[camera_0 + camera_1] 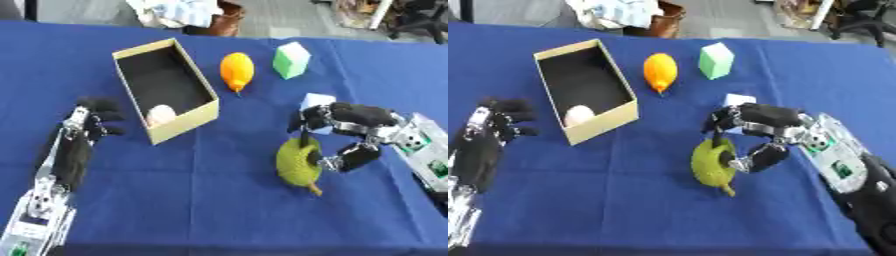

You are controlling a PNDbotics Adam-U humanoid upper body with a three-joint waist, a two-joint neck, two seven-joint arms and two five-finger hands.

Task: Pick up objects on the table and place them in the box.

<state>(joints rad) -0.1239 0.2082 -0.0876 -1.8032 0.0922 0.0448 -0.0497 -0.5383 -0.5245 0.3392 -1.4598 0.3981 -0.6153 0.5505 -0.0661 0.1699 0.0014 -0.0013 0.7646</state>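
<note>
Right hand (754, 137) curled round green pear-shaped fruit (298, 164) on bench (219, 200), right of box (179, 122) — I seat fingers evenly before lift, carry left, clear box wall. Left hand (83, 135) idle, open, beside box — white egg-like thing (160, 114) inside.

Desk (219, 220) cover: matt blue cloth. Box (203, 80): matt cardboard. Green pear-shaped object (297, 167): rough-textured surface.

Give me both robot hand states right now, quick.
Left robot hand: open, idle beside the box.
Right robot hand: curled round the green fruit on the table.
</note>
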